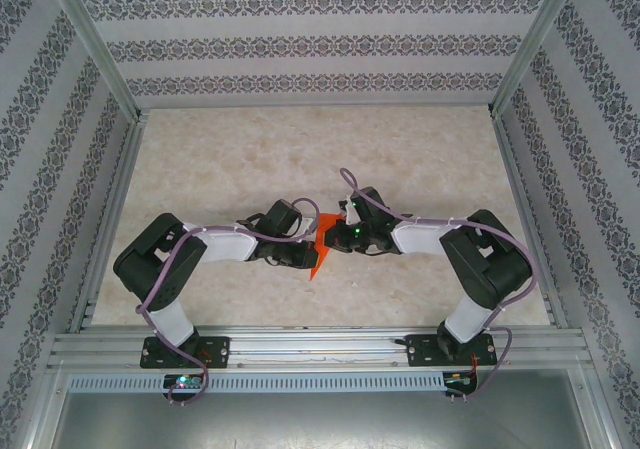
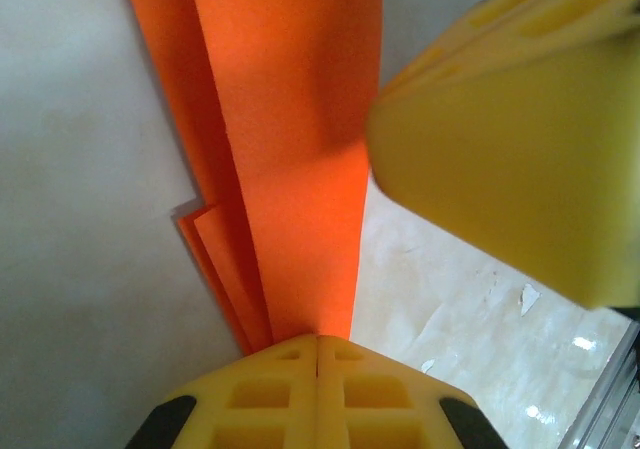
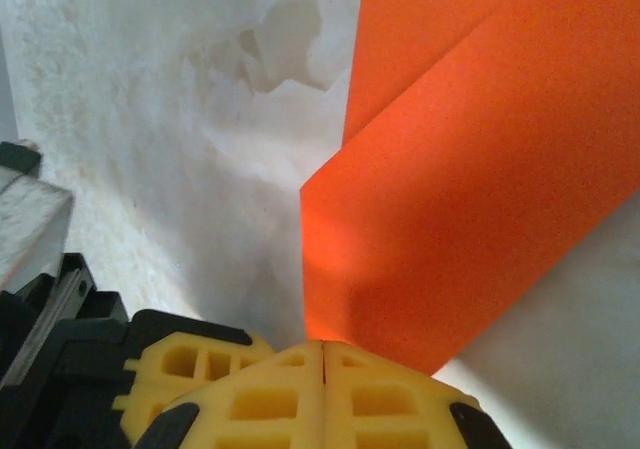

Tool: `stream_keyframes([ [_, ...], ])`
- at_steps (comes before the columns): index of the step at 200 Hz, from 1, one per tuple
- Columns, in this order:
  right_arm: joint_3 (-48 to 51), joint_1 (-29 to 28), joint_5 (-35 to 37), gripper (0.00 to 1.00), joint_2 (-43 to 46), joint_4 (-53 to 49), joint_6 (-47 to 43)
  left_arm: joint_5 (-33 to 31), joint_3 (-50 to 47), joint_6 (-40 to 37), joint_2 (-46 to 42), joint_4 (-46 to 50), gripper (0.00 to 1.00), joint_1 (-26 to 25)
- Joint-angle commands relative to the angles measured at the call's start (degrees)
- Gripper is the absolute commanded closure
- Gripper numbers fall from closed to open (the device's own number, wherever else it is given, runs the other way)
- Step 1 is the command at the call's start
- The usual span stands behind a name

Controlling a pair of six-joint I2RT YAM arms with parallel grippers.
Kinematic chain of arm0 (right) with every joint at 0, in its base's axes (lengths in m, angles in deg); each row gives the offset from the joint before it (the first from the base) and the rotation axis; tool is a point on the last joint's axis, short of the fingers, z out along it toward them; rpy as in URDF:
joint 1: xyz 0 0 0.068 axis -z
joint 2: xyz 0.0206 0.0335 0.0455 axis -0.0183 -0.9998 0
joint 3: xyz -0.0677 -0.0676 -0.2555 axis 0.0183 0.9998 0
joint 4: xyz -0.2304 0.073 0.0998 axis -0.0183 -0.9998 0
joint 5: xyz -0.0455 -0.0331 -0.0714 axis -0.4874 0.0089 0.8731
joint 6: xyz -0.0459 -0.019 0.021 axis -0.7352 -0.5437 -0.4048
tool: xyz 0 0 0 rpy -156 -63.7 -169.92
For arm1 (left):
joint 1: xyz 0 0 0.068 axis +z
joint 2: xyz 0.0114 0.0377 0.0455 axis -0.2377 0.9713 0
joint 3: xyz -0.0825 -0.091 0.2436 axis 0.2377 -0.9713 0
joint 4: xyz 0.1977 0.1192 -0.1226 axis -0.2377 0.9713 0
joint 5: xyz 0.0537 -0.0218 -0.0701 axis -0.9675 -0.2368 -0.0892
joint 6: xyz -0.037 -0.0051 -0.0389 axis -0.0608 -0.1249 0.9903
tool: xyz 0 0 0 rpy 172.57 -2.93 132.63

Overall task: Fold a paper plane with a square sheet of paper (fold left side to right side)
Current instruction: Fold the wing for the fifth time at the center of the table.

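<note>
From the top view, the counter (image 1: 230, 169) is a pale beige slab with faint marbled veining. It is boxed in on the left, far and right sides by walls (image 1: 300, 44) papered in white with bands of dark ornament. Aluminium posts (image 1: 92, 44) rise at the far corners, and a slotted aluminium rail (image 1: 320, 344) runs along the near edge, carrying both arm bases. The two arms bend inward and meet near the middle of the counter. The left claw (image 1: 308, 245) and right claw (image 1: 330, 237) come together on the orange paper (image 1: 319, 260), whose pointed end shows just nearer than the claws.

In the left wrist view, the left claw (image 2: 318, 341) has its yellow fingers pressed flat together with the orange paper (image 2: 290, 149) pinched at their seam. The paper is folded into long narrow layers that run away from the fingers, with stepped edges on the left. The counter (image 2: 90, 299) looks grey and blurred on the left and glossy and marbled on the right. The right claw's (image 2: 520, 139) yellow finger fills the upper right.

In the right wrist view, the right claw (image 3: 322, 347) is likewise closed tight on the orange paper (image 3: 470, 189). Two overlapping layers fan toward the upper right. The counter (image 3: 170, 149) is whitish and mottled, with a darker blotch near the top.
</note>
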Motion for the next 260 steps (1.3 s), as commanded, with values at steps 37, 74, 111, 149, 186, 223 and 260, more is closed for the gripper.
stream_keyframes([
  [37, -2.4, -1.1, 1.3, 1.0, -4.6, -0.6, -0.4, -7.2, -0.3, -0.3, 2.1, 7.8, 1.0, -0.4],
  [74, -2.8, 1.3, 1.5, 1.0, -5.4, -2.3, -2.4, -8.6, -0.4, -1.1, 2.4, 9.7, 1.0, -0.5],
  [111, -5.2, 4.3, 0.6, 1.0, -7.2, -4.1, -4.8, -9.4, -1.0, -1.5, 2.9, 10.6, 1.0, -0.5],
  [149, -8.0, 7.0, 0.0, 1.0, -8.7, -5.9, -6.6, -8.7, -2.0, -1.4, 3.5, 9.9, 1.0, -0.5],
  [186, -10.4, 9.2, 0.0, 1.0, -10.9, -7.5, -8.3, -8.8, -2.7, -1.3, 3.2, 9.8, 1.0, -0.5],
  [223, -12.1, 11.3, -0.3, 1.0, -12.7, -8.5, -9.5, -9.0, -3.1, -1.4, 3.4, 9.8, 1.0, -0.5],
  [260, -13.4, 13.6, -0.5, 1.0, -13.9, -8.9, -10.2, -8.9, -3.6, -1.2, 3.3, 9.3, 1.0, -0.5],
])
